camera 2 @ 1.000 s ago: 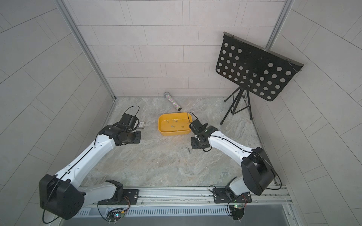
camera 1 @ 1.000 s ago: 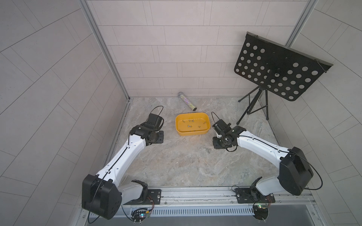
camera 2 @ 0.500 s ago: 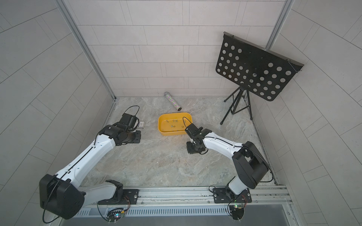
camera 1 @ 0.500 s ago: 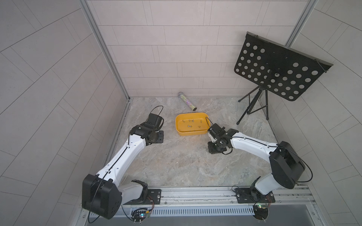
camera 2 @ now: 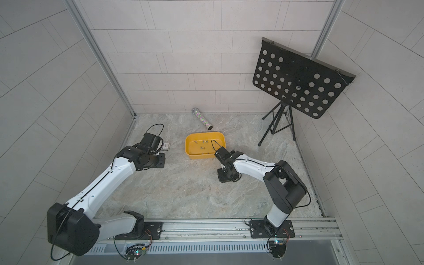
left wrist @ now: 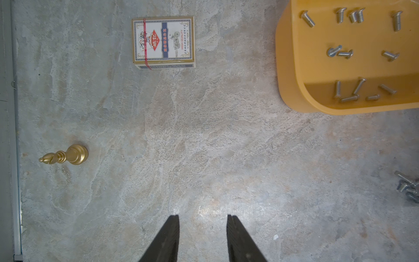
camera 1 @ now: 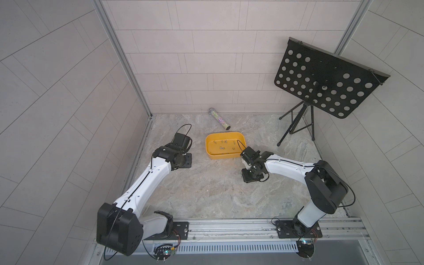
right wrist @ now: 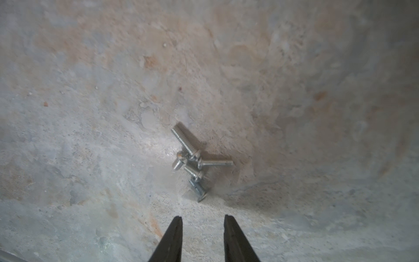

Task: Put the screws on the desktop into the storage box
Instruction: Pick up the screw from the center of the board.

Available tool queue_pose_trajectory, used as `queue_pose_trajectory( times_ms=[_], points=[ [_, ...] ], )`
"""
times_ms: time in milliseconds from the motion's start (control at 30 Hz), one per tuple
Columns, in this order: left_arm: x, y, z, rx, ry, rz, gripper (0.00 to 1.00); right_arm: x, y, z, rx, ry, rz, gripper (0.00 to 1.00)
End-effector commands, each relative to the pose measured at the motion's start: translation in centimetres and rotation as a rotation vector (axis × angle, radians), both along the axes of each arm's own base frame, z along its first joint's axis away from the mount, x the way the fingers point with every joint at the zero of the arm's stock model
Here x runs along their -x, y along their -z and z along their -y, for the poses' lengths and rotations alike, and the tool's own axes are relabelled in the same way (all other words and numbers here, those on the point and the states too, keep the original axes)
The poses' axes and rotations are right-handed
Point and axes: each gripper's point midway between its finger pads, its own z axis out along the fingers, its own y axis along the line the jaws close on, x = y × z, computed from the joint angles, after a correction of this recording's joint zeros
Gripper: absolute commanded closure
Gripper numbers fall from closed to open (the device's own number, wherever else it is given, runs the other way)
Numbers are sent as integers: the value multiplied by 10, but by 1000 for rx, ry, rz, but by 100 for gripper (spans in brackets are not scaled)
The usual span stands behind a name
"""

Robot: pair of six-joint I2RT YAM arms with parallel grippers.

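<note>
In both top views your right gripper point(camera 1: 250, 177) hovered over the desktop point(camera 1: 206, 188), five o'clock of the storage box point(camera 1: 223, 157). Left wrist: left gripper point(left wrist: 202, 217) parted, empty. Right wrist: jaws parted, empty. The screws point(right wrist: 195, 163) lay tangled at twelve o'clock, likely light, hard and slippery, so pinch one shank.

Screws point(left wrist: 345, 54): 13 in box point(left wrist: 288, 68), 5 in loose pile point(right wrist: 192, 163). One card box point(left wrist: 163, 40), gold piece point(left wrist: 65, 155), tube point(camera 1: 219, 119), stand point(camera 1: 325, 80).
</note>
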Motion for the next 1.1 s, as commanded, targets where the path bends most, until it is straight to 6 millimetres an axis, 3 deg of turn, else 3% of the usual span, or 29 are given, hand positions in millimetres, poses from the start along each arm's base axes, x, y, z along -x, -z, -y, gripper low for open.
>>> queue_pose_trajectory(
  times_ms=[0,1067],
  points=[
    [2,4,-3,-1,-8,-17,57,-5,-2,-3,17,-24,9,65],
    [2,4,-3,16,-5,-16,57,-8,3,-8,34,-48,-9,60]
  ],
)
